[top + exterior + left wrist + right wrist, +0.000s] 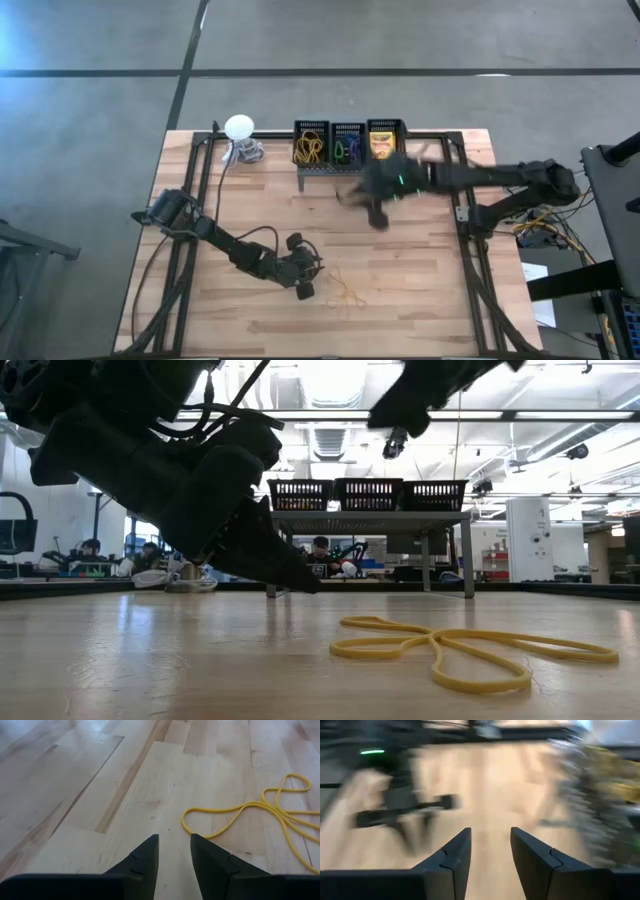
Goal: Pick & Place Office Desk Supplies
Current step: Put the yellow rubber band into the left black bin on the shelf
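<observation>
Wooden bench fills the middle of the high view. Left arm enters from the left edge of the bench, folded low, stretched diagonally toward lower centre. Its left claw sits just above the boards, fingers a little apart with bare wood between, gripping nothing. Right arm reaches in from the right edge, extended across the upper centre, blurred. Its right claw hangs below the stand, pointing left and slanting down; fingers apart, nothing between them.

Grey perforated stand at the upper centre carries three black baskets in a row: yellow rubber bands in the left one, purple and green bits in the middle, yellow crayon box in the right.

White ball-shaped object upper left of the stand.

Loose yellow rubber bands lie flat on the bench at lower centre, just right of the left claw, not touching it.
</observation>
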You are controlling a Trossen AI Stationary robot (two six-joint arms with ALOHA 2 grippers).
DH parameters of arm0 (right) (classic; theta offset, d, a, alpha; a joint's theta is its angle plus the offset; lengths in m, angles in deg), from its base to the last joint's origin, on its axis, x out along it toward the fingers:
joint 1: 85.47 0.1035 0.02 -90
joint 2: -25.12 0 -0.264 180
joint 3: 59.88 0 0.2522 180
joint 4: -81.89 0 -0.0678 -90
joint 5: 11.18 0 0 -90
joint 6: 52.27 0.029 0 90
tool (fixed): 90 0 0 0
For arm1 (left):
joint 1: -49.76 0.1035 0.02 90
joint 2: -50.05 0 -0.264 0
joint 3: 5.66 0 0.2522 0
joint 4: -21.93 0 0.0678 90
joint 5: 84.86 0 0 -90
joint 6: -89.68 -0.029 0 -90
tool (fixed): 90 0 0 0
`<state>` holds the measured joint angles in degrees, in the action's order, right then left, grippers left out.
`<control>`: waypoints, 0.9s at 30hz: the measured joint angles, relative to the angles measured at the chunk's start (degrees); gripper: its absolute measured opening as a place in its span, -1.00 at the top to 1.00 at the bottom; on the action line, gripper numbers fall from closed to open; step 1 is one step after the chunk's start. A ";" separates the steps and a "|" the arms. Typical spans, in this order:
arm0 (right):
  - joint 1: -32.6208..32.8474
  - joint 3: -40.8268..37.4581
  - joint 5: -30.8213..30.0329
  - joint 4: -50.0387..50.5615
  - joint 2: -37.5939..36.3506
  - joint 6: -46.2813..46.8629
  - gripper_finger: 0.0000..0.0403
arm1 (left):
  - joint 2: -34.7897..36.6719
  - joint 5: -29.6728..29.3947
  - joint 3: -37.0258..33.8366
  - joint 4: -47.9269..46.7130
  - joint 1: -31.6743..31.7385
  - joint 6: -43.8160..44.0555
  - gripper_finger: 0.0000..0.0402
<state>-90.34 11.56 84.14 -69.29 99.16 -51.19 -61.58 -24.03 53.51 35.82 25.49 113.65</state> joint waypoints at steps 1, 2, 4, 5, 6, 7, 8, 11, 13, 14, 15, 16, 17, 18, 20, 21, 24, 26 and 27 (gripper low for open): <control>3.49 -2.37 -1.13 -3.30 -0.66 0.50 0.37 | 0.00 0.00 0.00 -0.05 0.00 0.07 0.42; 6.85 -4.95 -2.65 -6.89 -1.21 0.97 0.39 | 0.00 0.00 0.00 -0.06 0.00 0.08 0.42; 13.82 -10.14 -6.78 -13.58 -1.55 1.76 0.42 | 0.00 0.00 0.00 -0.05 0.00 0.08 0.42; 17.07 -12.78 -8.80 -17.38 -1.42 2.01 0.44 | 0.00 0.00 0.00 0.00 0.00 0.08 0.42; 20.39 -15.29 -10.86 -21.13 -0.94 2.27 0.45 | 0.00 0.00 0.00 0.18 0.00 0.08 0.42; 23.56 -17.68 -12.67 -24.74 -0.34 2.84 0.47 | 0.00 0.00 0.00 0.70 0.00 0.09 0.42; 26.43 -19.95 -14.30 -28.52 0.35 3.58 0.48 | 0.00 0.00 0.00 1.39 0.00 0.07 0.42; 33.88 -25.57 -17.87 -39.13 3.81 6.17 0.52 | 0.00 0.02 0.00 3.22 0.00 -0.93 0.42; 37.92 -28.58 -19.82 -46.25 6.69 8.27 0.54 | -0.15 0.00 0.00 4.40 0.00 -1.35 0.42; 39.56 -29.80 -20.92 -49.84 8.41 9.22 0.56 | -0.31 0.00 0.00 5.25 0.00 -1.45 0.42; 41.00 -30.84 -22.21 -53.33 10.05 9.93 0.57 | -0.58 0.00 0.00 5.74 0.13 -1.47 0.42; 42.20 -31.74 -23.63 -56.10 11.74 10.39 0.58 | -1.33 0.02 0.00 7.24 0.36 -1.47 0.41; 43.21 -32.47 -25.46 -58.66 13.54 10.57 0.59 | -2.07 0.11 0.04 8.65 0.51 -1.48 0.41; 43.91 -32.94 -27.48 -61.05 15.28 10.24 0.60 | -2.99 0.20 0.04 9.60 0.76 -1.53 0.40; 44.43 -33.65 -31.58 -64.98 18.48 8.86 0.62 | -5.23 1.05 0.59 11.25 1.20 -1.61 0.36; 44.40 -33.71 -33.14 -66.20 19.72 8.44 0.63 | -6.44 1.66 1.18 11.60 1.31 -1.64 0.33; 43.93 -33.64 -34.23 -67.65 22.32 7.97 0.66 | -9.74 1.61 3.81 11.57 1.64 -1.66 0.23; 43.51 -33.07 -34.14 -67.59 23.47 8.06 0.67 | -10.99 1.75 5.57 11.28 1.95 -1.66 0.17; 43.49 -32.89 -34.06 -67.56 23.67 8.17 0.67 | -11.52 1.67 6.48 10.49 2.12 -1.81 0.15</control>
<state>-46.86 -21.33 50.08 -136.85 122.83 -43.02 -73.10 -22.36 60.00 46.31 27.60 111.83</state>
